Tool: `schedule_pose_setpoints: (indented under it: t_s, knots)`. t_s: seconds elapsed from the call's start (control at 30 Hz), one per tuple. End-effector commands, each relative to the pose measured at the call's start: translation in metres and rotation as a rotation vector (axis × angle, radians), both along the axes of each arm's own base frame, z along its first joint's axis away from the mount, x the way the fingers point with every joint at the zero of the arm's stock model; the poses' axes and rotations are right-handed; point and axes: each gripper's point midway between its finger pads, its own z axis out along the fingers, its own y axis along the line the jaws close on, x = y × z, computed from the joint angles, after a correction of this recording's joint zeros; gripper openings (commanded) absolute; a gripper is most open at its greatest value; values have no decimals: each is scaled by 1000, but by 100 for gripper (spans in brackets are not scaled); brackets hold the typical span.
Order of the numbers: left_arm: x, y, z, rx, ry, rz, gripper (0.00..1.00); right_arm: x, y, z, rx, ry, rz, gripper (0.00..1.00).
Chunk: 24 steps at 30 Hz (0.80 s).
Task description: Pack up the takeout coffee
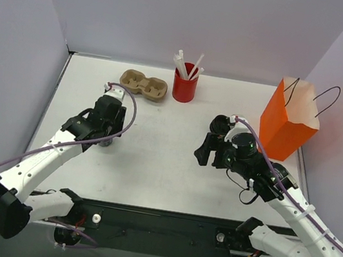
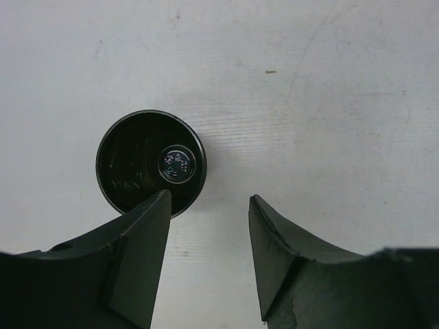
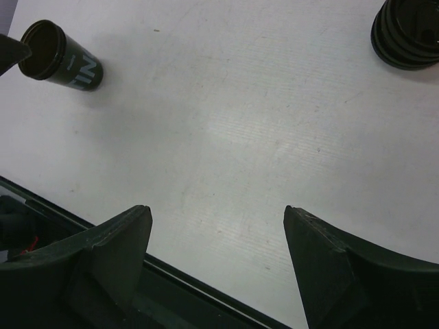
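The left arm (image 1: 57, 146) is seen stretched fwd across the white table (image 1: 152, 165), wrist bent so the left claw (image 2: 209, 199) is angled down at a dark coffee cup (image 2: 151, 163), which is stood upright w/ its mouth open. The claw is released: its fingers (image 2: 137, 260) are held apart w/ only bare table between them. The cup is offset to one side of the gap, its rim overlapped by one fingertip in the wrist view. Whether that fingertip is touching the rim can't be told.

The right arm (image 1: 301, 217) is bent at the elbow and angled inward toward table centre, w/ the right claw (image 3: 216, 212) tilted down over bare table. It is also released, spread wide w/ nothing gripped. In its wrist view the same cup is picked out at upper left, white lettering on its side, and a stack of dark lids (image 3: 408, 31) is cut off by the frame at upper right. Both are well apart from the right claw.

At the back, a tan cup carrier (image 1: 143, 87) is set just beside a red cup (image 1: 184, 88) of white straws (image 1: 188, 63). An orange paper bag (image 1: 287, 121) is stood open at the table's right edge, nr the right arm.
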Motion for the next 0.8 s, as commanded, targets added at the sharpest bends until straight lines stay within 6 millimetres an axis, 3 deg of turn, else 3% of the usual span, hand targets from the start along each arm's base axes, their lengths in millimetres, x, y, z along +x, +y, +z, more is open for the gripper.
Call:
schedule_pose_setpoints:
  t_s: [0.0, 0.03, 0.13, 0.37, 0.77]
  knots:
    - [13, 6, -1, -43, 51, 35, 54, -11, 8, 1, 13, -5, 98, 79]
    - [18, 15, -3, -48, 61, 61, 52, -12, 9, 2, 14, -8, 107, 77]
    - [26, 17, -9, -64, 86, 35, 50, -16, 10, 0, 16, -8, 129, 75]
    - [32, 8, -21, -36, 106, -59, 49, -18, 10, -1, 22, -22, 148, 68]
    - [37, 9, -50, -4, 205, -57, 35, -21, 7, 5, 27, -51, 160, 68]
